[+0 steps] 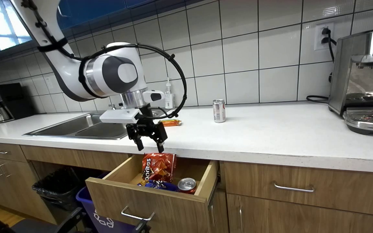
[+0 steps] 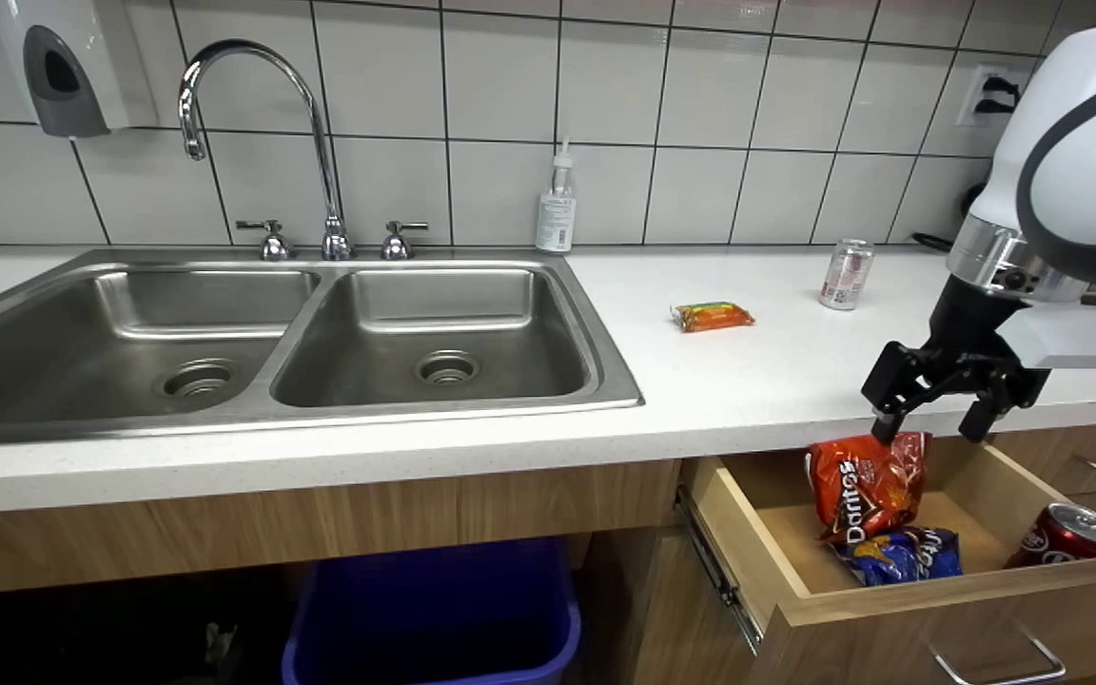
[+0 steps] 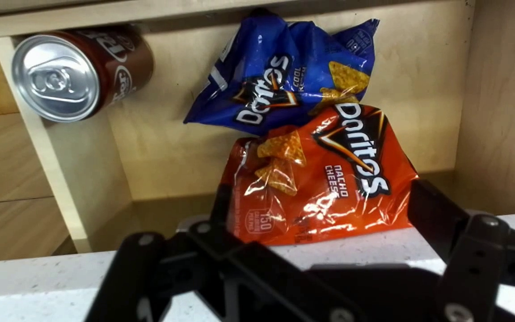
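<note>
Seeing nearest an open drawer (image 1: 160, 202), flat-fronted in brown grained wood, lined in smooth pale timber, with a slim bowed metal handle (image 1: 134, 216). Finding just inside its front corner a dark red drink can (image 3: 81, 74), cylindrical, with a bright silver lid and ring pull. Noting farther along, apart from it, a blue Doritos bag (image 3: 280, 80), crumpled, angular and glossy. Coming next to the red Doritos bag (image 3: 311, 188) inside the drawer, standing up just beside the edge of the worktop (image 1: 270, 132), overlapping the blue one in the wrist view: shiny film, pillow-shaped, lightly creased, catching white highlights, marked Nacho Cheese, with two triangular chips and a black logo patch printed on. Meeting above it a black, hard-edged gripper (image 1: 151, 149), spread wide, with fingertips near the bag's top; cannot tell whether touching. Reaching on across the pale, finely speckled worktop to a wrinkled orange packet (image 2: 714, 316) and an upright silver can (image 1: 219, 110), then to glossy, squarish pale tiles (image 1: 240, 55) with dark joints.
</note>
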Motion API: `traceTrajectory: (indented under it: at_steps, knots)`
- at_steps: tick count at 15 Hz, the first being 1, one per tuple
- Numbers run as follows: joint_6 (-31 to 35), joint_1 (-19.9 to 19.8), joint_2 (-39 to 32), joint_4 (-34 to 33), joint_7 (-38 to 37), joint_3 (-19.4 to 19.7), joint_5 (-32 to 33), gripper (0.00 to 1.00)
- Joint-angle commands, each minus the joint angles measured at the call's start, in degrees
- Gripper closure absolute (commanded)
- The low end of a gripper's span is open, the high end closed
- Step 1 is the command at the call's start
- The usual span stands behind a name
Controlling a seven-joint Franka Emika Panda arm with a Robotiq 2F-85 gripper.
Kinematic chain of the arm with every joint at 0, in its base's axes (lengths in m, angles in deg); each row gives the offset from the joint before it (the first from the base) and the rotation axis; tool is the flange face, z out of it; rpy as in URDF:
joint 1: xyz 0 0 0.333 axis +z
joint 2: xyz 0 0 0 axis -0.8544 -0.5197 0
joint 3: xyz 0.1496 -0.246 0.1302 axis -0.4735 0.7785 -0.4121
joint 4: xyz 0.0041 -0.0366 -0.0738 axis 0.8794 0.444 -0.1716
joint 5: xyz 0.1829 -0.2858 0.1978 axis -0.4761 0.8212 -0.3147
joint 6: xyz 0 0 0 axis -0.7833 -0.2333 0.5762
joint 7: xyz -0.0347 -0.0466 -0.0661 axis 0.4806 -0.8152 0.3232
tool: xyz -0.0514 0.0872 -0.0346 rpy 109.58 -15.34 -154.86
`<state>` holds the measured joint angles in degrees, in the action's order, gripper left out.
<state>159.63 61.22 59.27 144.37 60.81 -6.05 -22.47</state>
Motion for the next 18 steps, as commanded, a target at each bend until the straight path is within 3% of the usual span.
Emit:
traceTrajectory:
  at_steps: [1, 16, 18]
  knots:
    - [0.85, -0.24, 1.49, 1.48, -2.4, -0.56, 1.3, 0.0]
    - [0.78, 0.42, 8.81, 11.81, -3.34, -3.86, 0.65, 0.0]
    - [-0.57, 0.42, 7.03, 8.98, -3.21, -4.52, 0.12, 0.0]
